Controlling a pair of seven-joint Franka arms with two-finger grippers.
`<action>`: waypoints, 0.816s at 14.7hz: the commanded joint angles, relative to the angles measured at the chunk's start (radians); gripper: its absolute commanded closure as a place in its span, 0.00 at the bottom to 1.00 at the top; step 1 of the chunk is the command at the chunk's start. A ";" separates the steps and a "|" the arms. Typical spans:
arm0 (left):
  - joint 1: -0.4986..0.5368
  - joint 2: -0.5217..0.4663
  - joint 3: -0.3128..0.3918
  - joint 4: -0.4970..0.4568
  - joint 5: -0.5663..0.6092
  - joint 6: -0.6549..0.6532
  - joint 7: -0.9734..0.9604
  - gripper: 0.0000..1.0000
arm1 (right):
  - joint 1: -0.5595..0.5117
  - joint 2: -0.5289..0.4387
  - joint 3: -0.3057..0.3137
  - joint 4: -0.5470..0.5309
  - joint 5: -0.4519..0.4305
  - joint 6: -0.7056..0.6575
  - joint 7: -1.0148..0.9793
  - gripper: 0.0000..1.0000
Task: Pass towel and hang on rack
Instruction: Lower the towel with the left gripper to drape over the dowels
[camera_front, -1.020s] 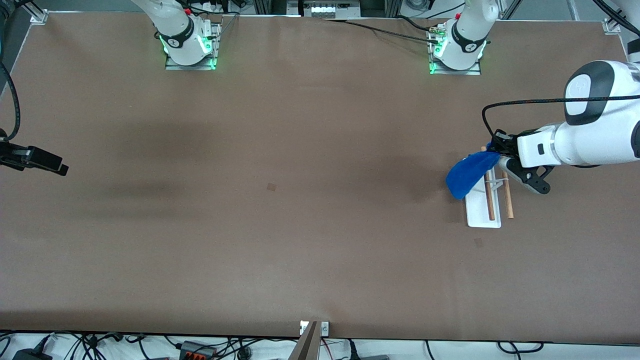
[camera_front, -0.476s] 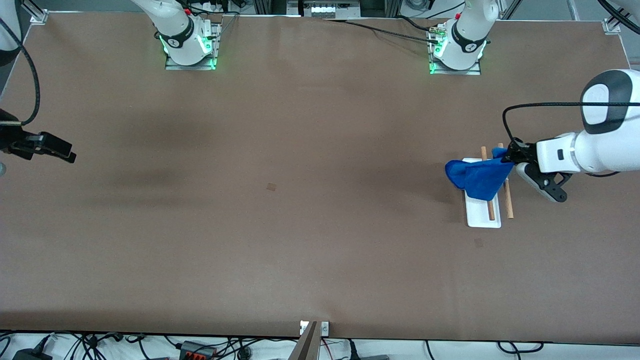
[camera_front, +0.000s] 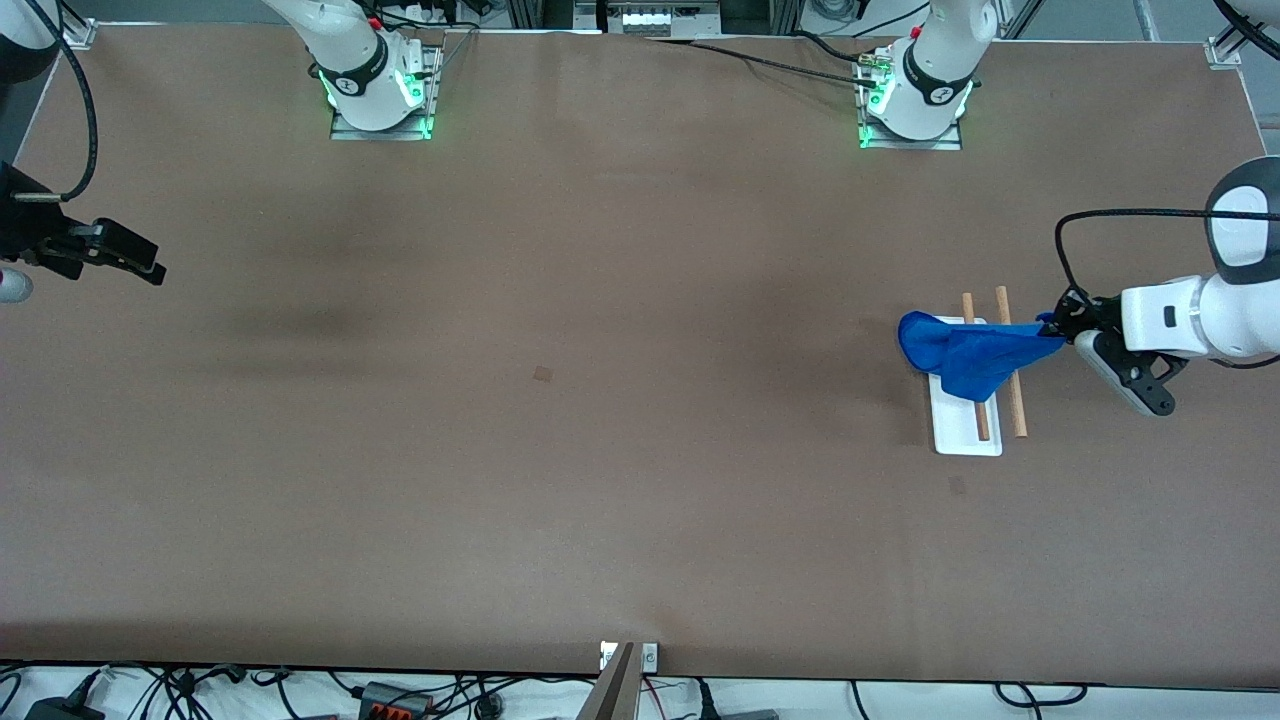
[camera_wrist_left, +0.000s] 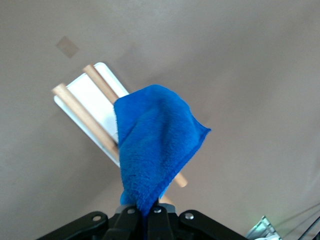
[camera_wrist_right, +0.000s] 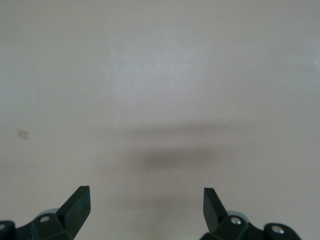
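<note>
The rack (camera_front: 966, 425) stands on the table toward the left arm's end, with a white base and two wooden rods (camera_front: 1016, 405). The blue towel (camera_front: 965, 352) lies draped across both rods, one corner pinched in my left gripper (camera_front: 1050, 327), which is beside the rack well above rod height. In the left wrist view the towel (camera_wrist_left: 155, 150) hangs from the shut gripper (camera_wrist_left: 145, 212) over the rack (camera_wrist_left: 90, 107). My right gripper (camera_front: 150, 268) is open and empty over the table's edge at the right arm's end; the right wrist view shows it (camera_wrist_right: 145, 200) over bare table.
Two arm bases (camera_front: 380, 95) (camera_front: 912, 100) stand along the table's edge farthest from the front camera. A small dark mark (camera_front: 543, 374) lies mid-table. Cables run off the edge nearest the front camera.
My left gripper has pulled the towel across the rods toward the left arm's end of the table, so it now drapes over both. My right gripper has drifted slightly upward in the front view.
</note>
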 joint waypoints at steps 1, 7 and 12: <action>0.040 0.049 -0.008 0.053 0.025 -0.005 0.078 0.99 | -0.012 -0.027 0.015 -0.025 -0.014 0.010 -0.012 0.00; 0.077 0.064 -0.008 -0.027 0.025 0.096 0.133 0.98 | -0.012 -0.030 0.015 -0.020 -0.012 -0.008 -0.009 0.00; 0.067 0.058 -0.026 -0.082 0.022 0.152 0.061 0.98 | -0.010 -0.033 0.018 -0.014 -0.012 -0.008 -0.013 0.00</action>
